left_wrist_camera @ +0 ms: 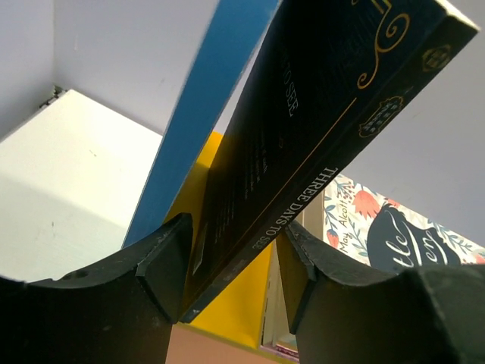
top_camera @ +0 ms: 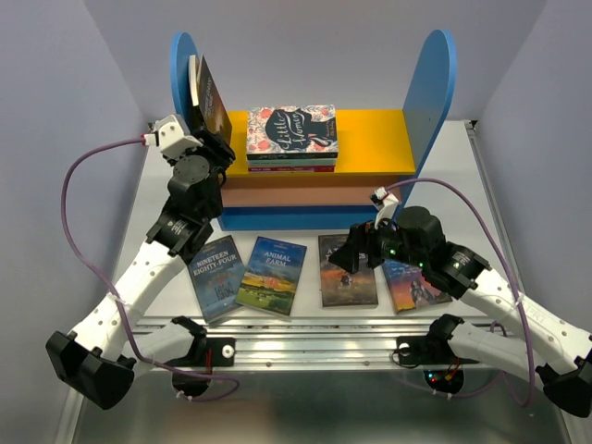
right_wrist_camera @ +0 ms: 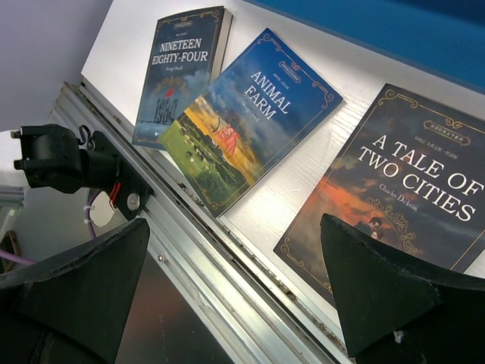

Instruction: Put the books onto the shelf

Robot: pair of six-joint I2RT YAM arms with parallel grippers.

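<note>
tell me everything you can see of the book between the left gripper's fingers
A thin paperback with a near-black cover, gold ornament and lettering; the spine reads Three Days to See, and the page edges look cream. It stands on end, tilted, at the left end of the shelf, close beside the left blue side panel and over the yellow board. Its lower corner sits between the fingers of the left gripper; whether they grip it is unclear.

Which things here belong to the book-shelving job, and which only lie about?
Job: Three Days to See, Nineteen Eighty-Four, Animal Farm, A Tale of Two Cities, a fifth, half-hidden book, the shelf.
Lying about: Little Women, up on the shelf.
</note>
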